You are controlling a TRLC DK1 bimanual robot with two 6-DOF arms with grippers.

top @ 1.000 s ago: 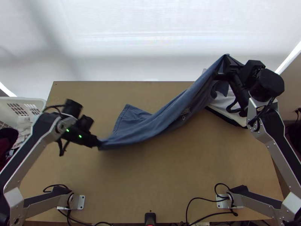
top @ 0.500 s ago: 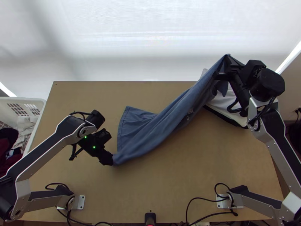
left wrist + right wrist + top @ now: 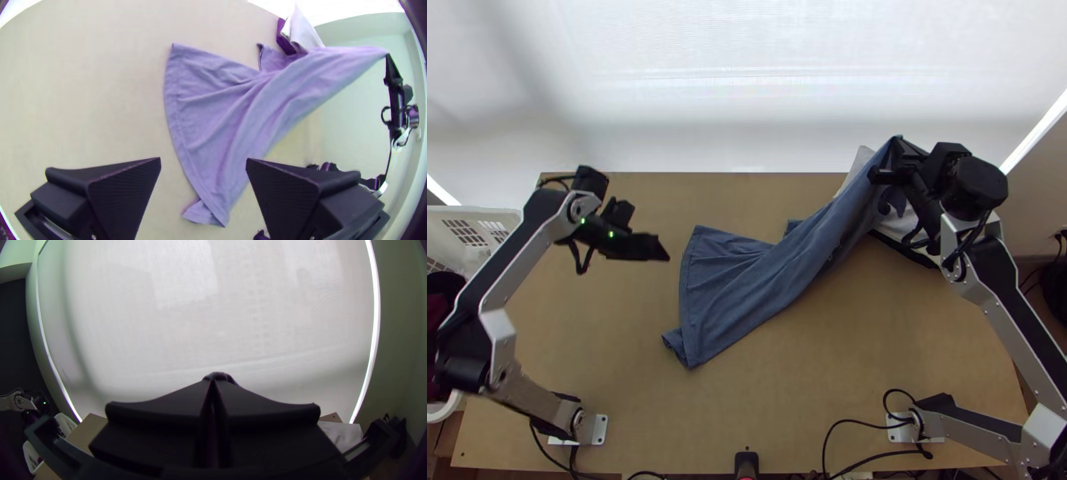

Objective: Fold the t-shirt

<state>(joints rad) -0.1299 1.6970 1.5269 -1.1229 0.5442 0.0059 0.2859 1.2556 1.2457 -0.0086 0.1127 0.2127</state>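
A light wooden table (image 3: 787, 408) bears the fanned-out, creased lower part of a blue fabric t-shirt (image 3: 747, 296), a small corner turned at its near end; the rest slants upward, partly over a pale cloth (image 3: 857, 164). The right gripper (image 3: 899, 146) has its black fingers clenched on the raised end. The left gripper (image 3: 665, 254), near the hem, has its fingers spread, holding nothing.

A backlit white blind (image 3: 747, 72) spans the room beyond the light wooden counter (image 3: 787, 408), glowing with daylight. Bright strips of light (image 3: 1037, 134) run down both its sides, and a soft grey shadow (image 3: 523, 72) slants across its left part. To the right stands a plain wall (image 3: 1031, 196); brown floor (image 3: 441, 442) shows at lower left.
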